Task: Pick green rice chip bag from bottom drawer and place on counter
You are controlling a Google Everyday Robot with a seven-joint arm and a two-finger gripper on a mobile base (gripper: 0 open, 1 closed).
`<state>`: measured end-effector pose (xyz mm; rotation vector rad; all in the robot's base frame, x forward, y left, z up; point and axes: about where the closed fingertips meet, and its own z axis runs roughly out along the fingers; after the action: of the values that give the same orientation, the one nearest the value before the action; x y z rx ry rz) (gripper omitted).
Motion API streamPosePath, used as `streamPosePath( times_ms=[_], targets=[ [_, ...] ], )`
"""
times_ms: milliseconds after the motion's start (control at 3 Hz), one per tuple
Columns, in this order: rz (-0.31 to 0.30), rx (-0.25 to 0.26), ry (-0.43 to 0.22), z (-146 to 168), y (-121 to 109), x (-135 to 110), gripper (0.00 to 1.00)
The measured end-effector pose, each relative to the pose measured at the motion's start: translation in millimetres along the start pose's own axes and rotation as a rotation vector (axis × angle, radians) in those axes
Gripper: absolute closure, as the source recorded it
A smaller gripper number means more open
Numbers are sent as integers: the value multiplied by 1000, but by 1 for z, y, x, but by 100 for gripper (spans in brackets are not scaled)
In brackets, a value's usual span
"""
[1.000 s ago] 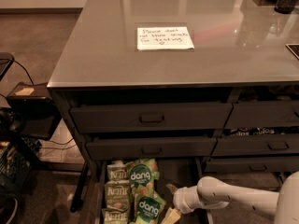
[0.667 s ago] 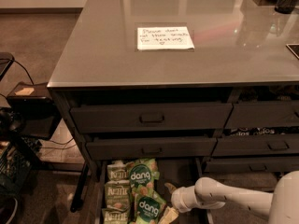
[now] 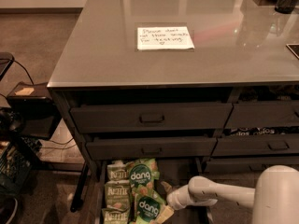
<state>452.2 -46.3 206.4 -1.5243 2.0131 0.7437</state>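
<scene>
My hand was down inside the open bottom drawer. That drawer stuck out below the front edge of the tabletop, under the left half. My white arm reached in from the right side. My hand was spread wide open, and it was not pinching anything.

The green bag lay flat in the drawer, just to the left of my hand. It looked very close to my hand, but I could not tell if they touched. The other green bag lay just behind it, closer to the tabletop's front edge. Both had a dark round badge with white letters. Three pale Kettle bags lay in a row along the left side of the drawer, right next to the green ones.

The two drawers above were shut. On the tabletop a white note lay flat near the middle, a bit toward the back edge.
</scene>
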Motion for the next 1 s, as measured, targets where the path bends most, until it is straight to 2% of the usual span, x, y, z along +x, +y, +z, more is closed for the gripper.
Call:
streamPosePath(
  times_ms=[1000],
  targets=[
    [13, -14, 9, 30, -32, 27, 0]
  ],
)
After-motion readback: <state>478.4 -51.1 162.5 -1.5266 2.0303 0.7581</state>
